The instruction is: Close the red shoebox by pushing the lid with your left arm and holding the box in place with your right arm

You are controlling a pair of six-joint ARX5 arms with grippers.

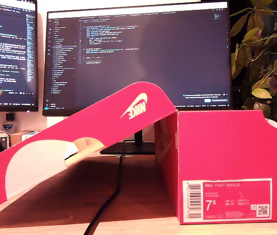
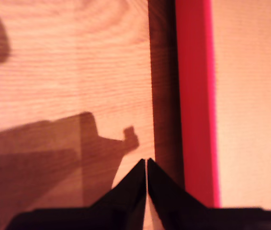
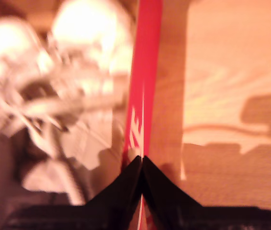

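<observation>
The red shoebox (image 1: 226, 161) stands with its lid (image 1: 80, 142) flung open, both my grippers shut.

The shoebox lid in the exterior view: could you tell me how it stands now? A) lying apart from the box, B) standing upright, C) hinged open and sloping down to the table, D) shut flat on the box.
C: the lid joins the red shoebox at its top edge and slopes down toward the exterior view's left, its far end near the table.
</observation>
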